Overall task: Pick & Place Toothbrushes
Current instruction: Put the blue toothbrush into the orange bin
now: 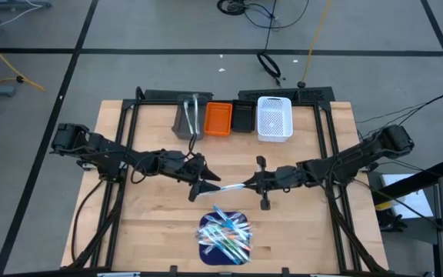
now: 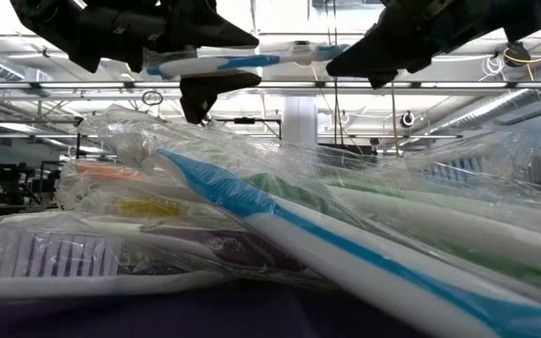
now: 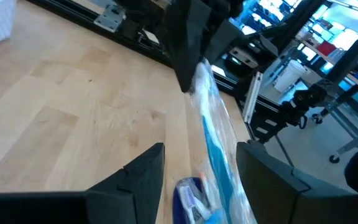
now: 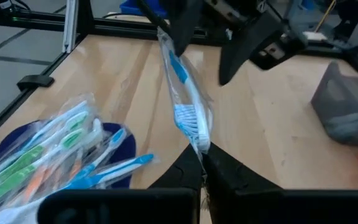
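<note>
one wrapped toothbrush (image 1: 233,185) is mid-handoff at frame centre: right gripper (image 1: 251,183) is pinching it shut, left gripper (image 1: 206,185) is gaping empty; next, left needs to close on it so right can let go.

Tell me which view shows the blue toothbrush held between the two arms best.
The right wrist view: the wrapped blue toothbrush shows its bristles, pinched at its end in the right arm's shut jaws. The high view shows a thin sliver, the low view its underside, the left wrist view a blur.

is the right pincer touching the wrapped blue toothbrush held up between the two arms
Touching. In the right wrist view the right pincer is shut on the brush end of the wrapped blue toothbrush.
</note>
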`<state>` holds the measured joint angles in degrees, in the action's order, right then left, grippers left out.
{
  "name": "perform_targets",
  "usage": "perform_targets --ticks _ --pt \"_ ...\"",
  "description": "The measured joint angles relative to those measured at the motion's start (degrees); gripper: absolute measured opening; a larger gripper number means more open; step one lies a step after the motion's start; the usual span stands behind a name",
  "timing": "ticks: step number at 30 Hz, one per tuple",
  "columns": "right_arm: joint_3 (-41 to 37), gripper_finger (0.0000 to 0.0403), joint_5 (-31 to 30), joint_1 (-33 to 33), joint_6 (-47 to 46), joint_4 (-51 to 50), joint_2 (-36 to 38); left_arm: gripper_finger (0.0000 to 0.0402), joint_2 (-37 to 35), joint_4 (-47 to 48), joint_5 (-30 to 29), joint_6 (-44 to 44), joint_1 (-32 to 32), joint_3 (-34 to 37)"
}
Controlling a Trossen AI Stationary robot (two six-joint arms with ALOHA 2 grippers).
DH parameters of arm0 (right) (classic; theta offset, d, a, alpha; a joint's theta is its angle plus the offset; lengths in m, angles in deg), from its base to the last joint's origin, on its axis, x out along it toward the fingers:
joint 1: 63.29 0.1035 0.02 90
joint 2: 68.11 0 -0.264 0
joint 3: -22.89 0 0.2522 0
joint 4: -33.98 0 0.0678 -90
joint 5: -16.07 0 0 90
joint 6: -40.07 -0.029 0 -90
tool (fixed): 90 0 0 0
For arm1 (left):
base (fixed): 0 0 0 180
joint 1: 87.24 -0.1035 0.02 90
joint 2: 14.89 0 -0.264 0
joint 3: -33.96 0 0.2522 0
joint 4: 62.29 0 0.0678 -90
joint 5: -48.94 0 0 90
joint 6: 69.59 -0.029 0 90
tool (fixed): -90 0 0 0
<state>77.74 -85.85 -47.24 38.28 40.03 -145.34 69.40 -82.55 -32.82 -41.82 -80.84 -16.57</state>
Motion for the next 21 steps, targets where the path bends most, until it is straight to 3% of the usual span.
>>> perform_targets --ticks 12,21 --pt "3.5 0.0000 0.0 -3.1 2.8 -4.4 0.0 0.0165 0.0 2.6 2.2 -0.5 2.0 0.0" --pt "4.3 0.0000 0.0 -3.1 4.0 -5.0 0.0 0.0073 0.0 3.5 1.9 -0.8 1.9 0.0"
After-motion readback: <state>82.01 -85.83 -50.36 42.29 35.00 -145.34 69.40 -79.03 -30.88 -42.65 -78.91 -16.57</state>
